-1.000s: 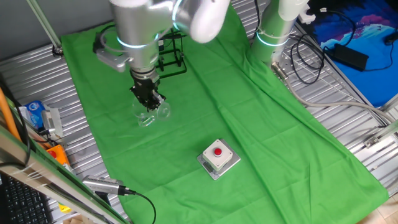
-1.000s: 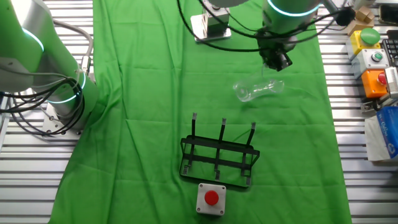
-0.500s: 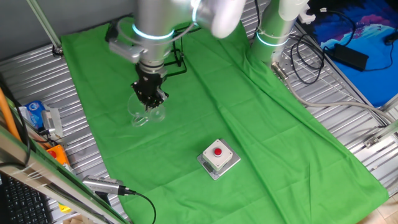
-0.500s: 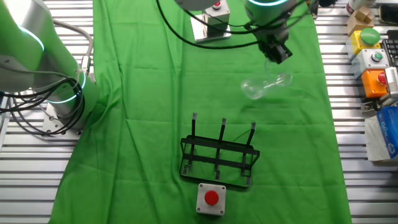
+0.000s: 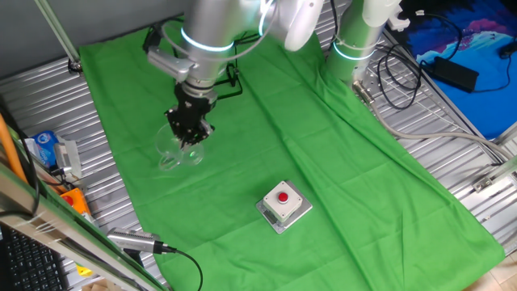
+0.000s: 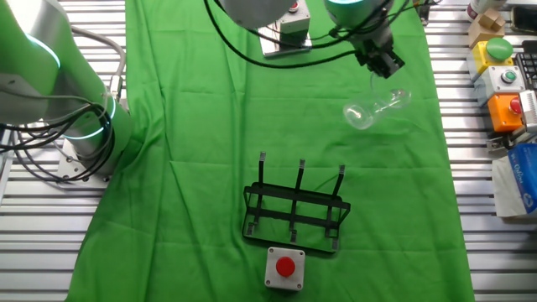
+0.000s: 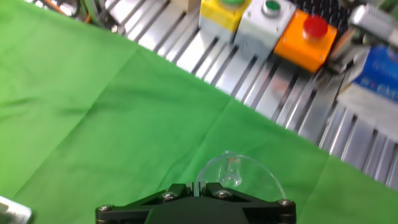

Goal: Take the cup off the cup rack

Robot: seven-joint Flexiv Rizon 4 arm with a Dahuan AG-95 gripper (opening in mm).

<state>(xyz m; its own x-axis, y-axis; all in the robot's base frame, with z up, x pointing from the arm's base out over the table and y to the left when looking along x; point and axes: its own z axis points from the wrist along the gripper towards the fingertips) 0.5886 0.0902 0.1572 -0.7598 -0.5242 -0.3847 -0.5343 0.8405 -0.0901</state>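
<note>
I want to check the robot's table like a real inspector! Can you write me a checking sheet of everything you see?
Surface: green cloth over a ribbed metal table.
Job's things: the cup is off the cup rack, tilted; the rack's pegs are bare.
Clutter: grey box with red button beside the rack; a second button box farther away.
End effector: shut on the cup, by its rim it seems.
Cables: black cables by the arm's base.
Surroundings: yellow, grey and orange button boxes and a blue packet off the cloth.
</note>
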